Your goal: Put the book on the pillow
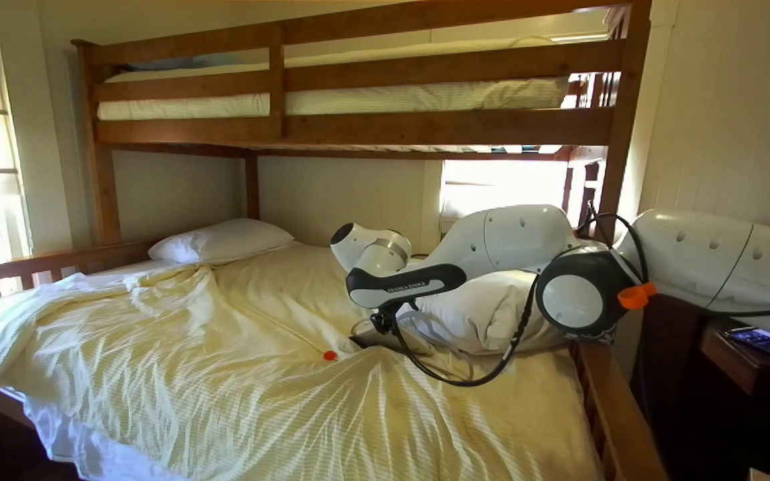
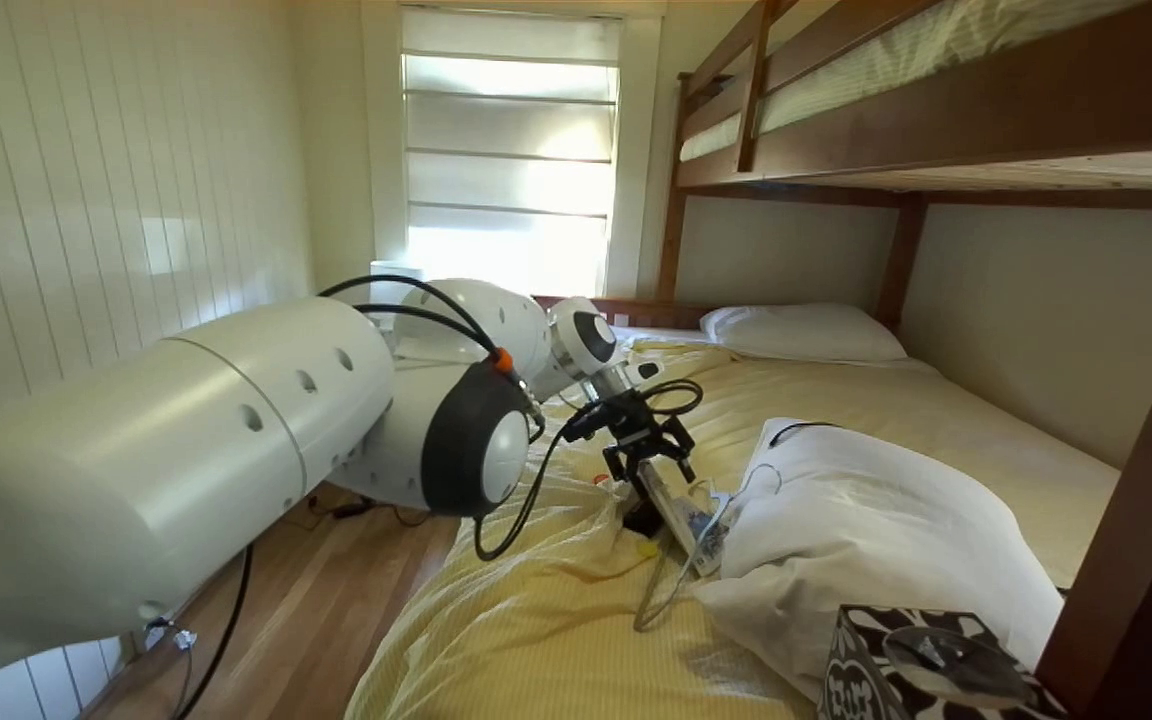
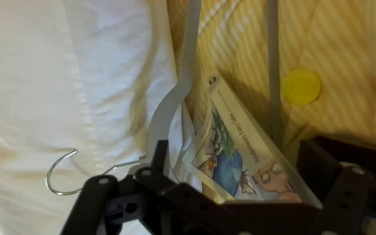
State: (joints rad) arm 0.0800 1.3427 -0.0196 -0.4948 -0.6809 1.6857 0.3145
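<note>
Fingers (image 3: pixel 160 156) wide apart, empty, tilted book (image 3: pixel 237 148) near tips, hanger (image 3: pixel 165 109) across pillow (image 2: pixel 881 530) edge, upper bunk (image 1: pixel 438 128) well above

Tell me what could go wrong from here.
The pale-grey plastic hanger beside the thin, pale illustrated book might snag during lifting. The book stands tilted, so it could slip as the open black gripper closes. The puffy, rumpled white cloth pillow slopes, so the book may slide off once placed.

Bed (image 1: pixel 238 401), puffy pillow (image 2: pixel 866 510), book (image 3: pixel 240 156), yellow disc (image 3: pixel 301 86)
</note>
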